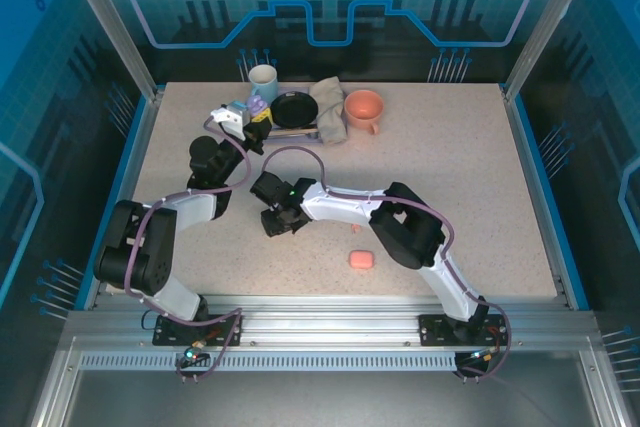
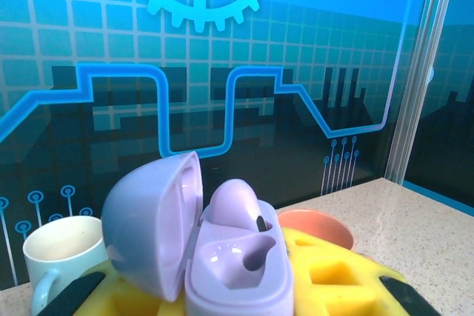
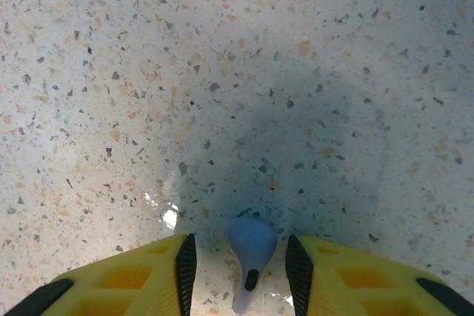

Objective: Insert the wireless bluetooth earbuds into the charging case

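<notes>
My left gripper (image 1: 247,125) is raised near the back of the table, shut on an open lavender charging case (image 2: 237,268). The case's lid (image 2: 148,220) is flipped to the left. One lavender earbud (image 2: 233,205) sits in the far slot, and the near slot (image 2: 248,260) is empty. My right gripper (image 3: 238,260) hangs low over the table's middle (image 1: 278,219), open. A second lavender earbud (image 3: 250,246) lies flat on the table between its yellow fingers (image 3: 148,279), with a gap on each side. A salmon-pink case (image 1: 361,260) rests shut near the front. A pink earbud is in view just behind it, by my right arm.
At the back stand a white mug (image 1: 263,77), a black plate (image 1: 293,109), a grey cloth (image 1: 328,105) and a salmon cup (image 1: 364,107), close behind my left gripper. The speckled table (image 1: 470,177) is bare on the right.
</notes>
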